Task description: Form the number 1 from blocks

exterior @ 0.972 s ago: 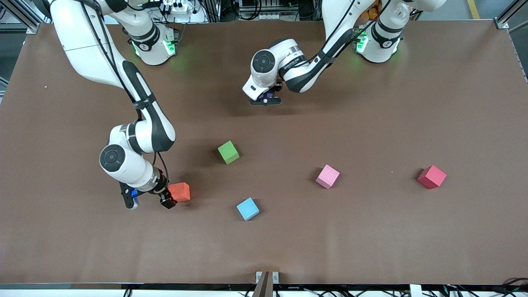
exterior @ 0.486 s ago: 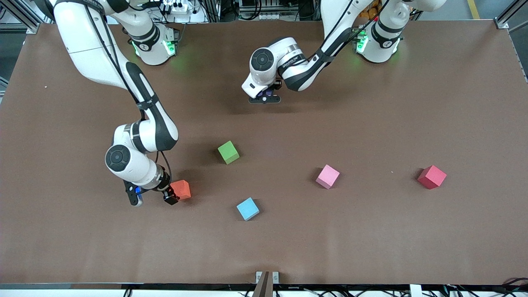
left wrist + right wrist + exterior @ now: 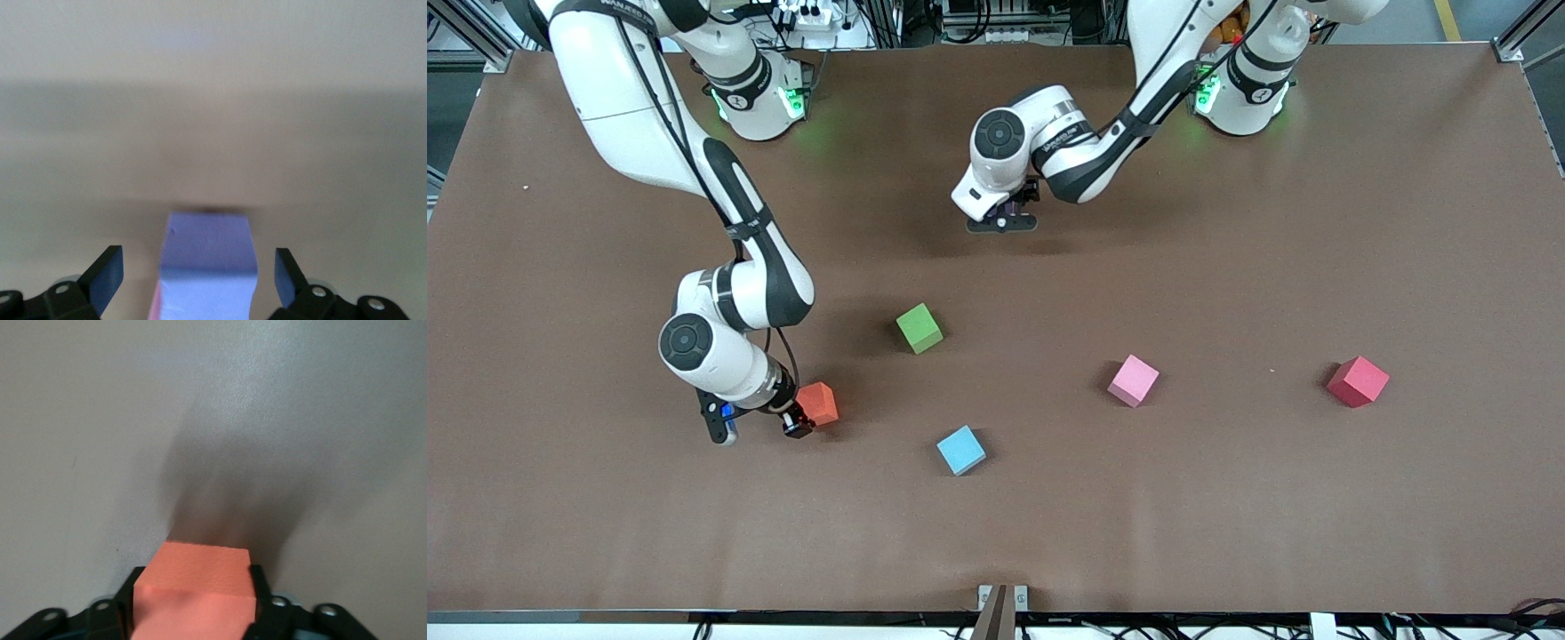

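Blocks of matte foam, all small square-edged cubes, are sitting scattered over the flat brown table (image 3: 1227,498), whose surface is looking dull and faintly grainy. The orange block (image 3: 818,403) is resting toward the right arm's end of the table, and the right gripper (image 3: 193,603) is closing on it: in the right wrist view the black fingers (image 3: 261,593) are closing in on two of its side faces, with its smooth top and crisp corners showing between them. The purple block (image 3: 209,257) is standing under the left gripper (image 3: 199,277), near the robots' bases and about midway along the table; in the left wrist view that gripper's dark, blue-tinged fingertips are standing spread wide, clear of the block on both sides, so nothing is being held there. A thin pale pink edge is peeking out along one lower side of the purple block, though I cannot tell what it belongs to. From the front camera the purple block is mostly hidden under the white rounded wrist of the left arm.

A light pink block (image 3: 1134,380) is lying turned cornerwise, nearer to the front camera than the purple one. The green cube (image 3: 919,328) is sitting between the orange block and the left gripper, the light blue cube (image 3: 961,450) is lying nearest the front camera, and the red cube (image 3: 1358,381) is resting toward the left arm's end of the table, well apart from the rest.
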You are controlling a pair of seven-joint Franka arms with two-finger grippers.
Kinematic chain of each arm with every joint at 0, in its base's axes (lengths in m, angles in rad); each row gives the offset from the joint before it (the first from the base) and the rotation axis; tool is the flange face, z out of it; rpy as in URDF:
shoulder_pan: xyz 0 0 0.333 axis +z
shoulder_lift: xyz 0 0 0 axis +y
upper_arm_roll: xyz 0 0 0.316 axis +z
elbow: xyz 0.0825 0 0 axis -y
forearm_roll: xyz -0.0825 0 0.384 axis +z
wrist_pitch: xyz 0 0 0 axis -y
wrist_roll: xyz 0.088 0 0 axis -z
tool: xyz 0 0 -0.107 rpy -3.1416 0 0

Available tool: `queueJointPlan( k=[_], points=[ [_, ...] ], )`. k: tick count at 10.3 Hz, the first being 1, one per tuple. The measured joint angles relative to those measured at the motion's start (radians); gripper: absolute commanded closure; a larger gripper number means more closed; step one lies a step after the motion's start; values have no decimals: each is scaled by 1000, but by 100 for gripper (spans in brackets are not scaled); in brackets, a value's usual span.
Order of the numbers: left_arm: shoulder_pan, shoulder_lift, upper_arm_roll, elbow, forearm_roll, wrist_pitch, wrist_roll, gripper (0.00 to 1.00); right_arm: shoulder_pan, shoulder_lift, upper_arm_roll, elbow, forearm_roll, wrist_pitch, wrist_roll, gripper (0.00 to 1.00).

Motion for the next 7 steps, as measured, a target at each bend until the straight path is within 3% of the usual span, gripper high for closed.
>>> queueJointPlan(
  k=[3,7],
  points=[
    [138,-89,31,57,5,-88,58,0,21,2,-2,28,2,2,0,56],
    [243,-118,159,64,2,-98,113,0,150,-85,-6,60,-5,-76,-67,54]
  ],
)
